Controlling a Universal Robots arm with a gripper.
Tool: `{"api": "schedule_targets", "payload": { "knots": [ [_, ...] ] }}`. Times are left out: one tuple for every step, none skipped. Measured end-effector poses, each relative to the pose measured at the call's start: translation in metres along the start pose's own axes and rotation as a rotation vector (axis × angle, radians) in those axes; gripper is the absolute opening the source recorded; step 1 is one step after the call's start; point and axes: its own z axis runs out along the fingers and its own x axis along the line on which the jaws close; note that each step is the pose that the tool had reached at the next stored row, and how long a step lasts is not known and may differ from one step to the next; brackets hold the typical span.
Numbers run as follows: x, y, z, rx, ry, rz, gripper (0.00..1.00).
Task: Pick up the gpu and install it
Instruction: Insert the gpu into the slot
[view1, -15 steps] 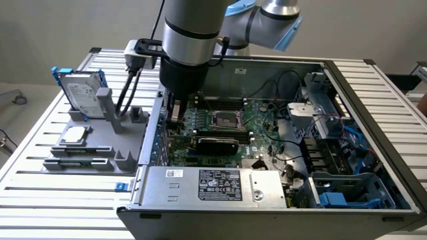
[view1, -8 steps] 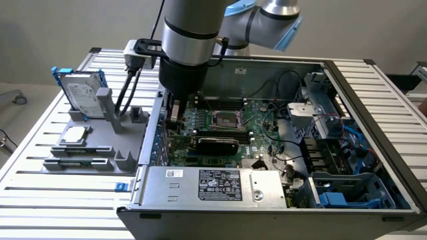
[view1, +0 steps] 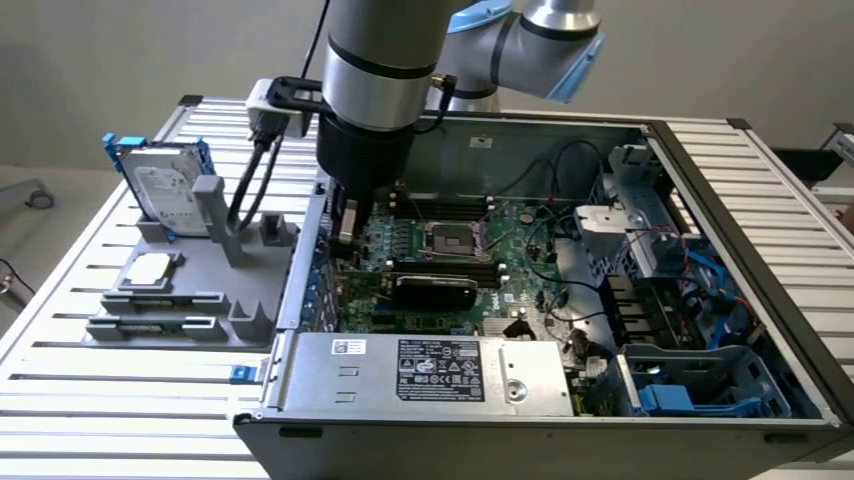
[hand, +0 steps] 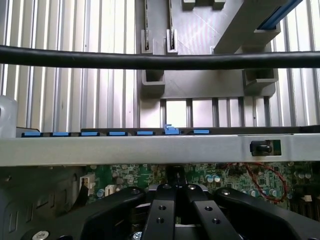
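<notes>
The gpu (view1: 434, 290) shows its black cover and sits low on the green motherboard (view1: 514, 235), in the middle of the open computer case. My gripper (view1: 350, 238) hangs inside the case close to the wall on the exterior view's left, beside the gpu's end and apart from it. In the wrist view the gripper (hand: 174, 176) has its black fingers (hand: 162, 212) drawn together. They are shut, with nothing showing between them, above the motherboard (hand: 220, 177).
A grey parts tray (view1: 187, 300) outside the case carries a silver hard drive in a blue frame (view1: 167, 190). The silver power supply (view1: 427, 372) fills the case front. The case wall (hand: 150, 150) and a black cable (hand: 150, 61) cross the wrist view.
</notes>
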Motion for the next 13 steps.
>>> {"api": "schedule_targets", "payload": {
  "knots": [
    [-0.0003, 0.0002, 0.0001, -0.0012, 0.0001, 0.001, 0.11],
    [-0.0005, 0.0004, 0.0002, -0.0025, 0.0003, 0.002, 0.11],
    [-0.0008, 0.0006, 0.0002, -0.0039, 0.0005, 0.004, 0.11],
    [-0.0012, 0.0007, 0.0004, -0.0052, 0.0008, 0.005, 0.11],
    [-0.0016, 0.0008, 0.0005, -0.0065, 0.0013, 0.006, 0.11],
    [-0.0018, 0.0009, 0.0006, -0.0074, 0.0019, 0.008, 0.11],
    [-0.0019, 0.0009, 0.0008, -0.0080, 0.0030, 0.008, 0.11],
    [-0.0020, 0.0010, 0.0009, -0.0079, 0.0050, 0.009, 0.11],
    [-0.0020, 0.0010, 0.0009, -0.0079, 0.0076, 0.010, 0.11],
    [-0.0020, 0.0010, 0.0009, -0.0078, 0.0108, 0.011, 0.11],
    [-0.0020, 0.0010, 0.0009, -0.0077, 0.0148, 0.012, 0.11],
    [-0.0020, 0.0010, 0.0009, -0.0077, 0.0192, 0.012, 0.11],
    [-0.0020, 0.0010, 0.0008, -0.0076, 0.0239, 0.013, 0.11]
  ]
}}
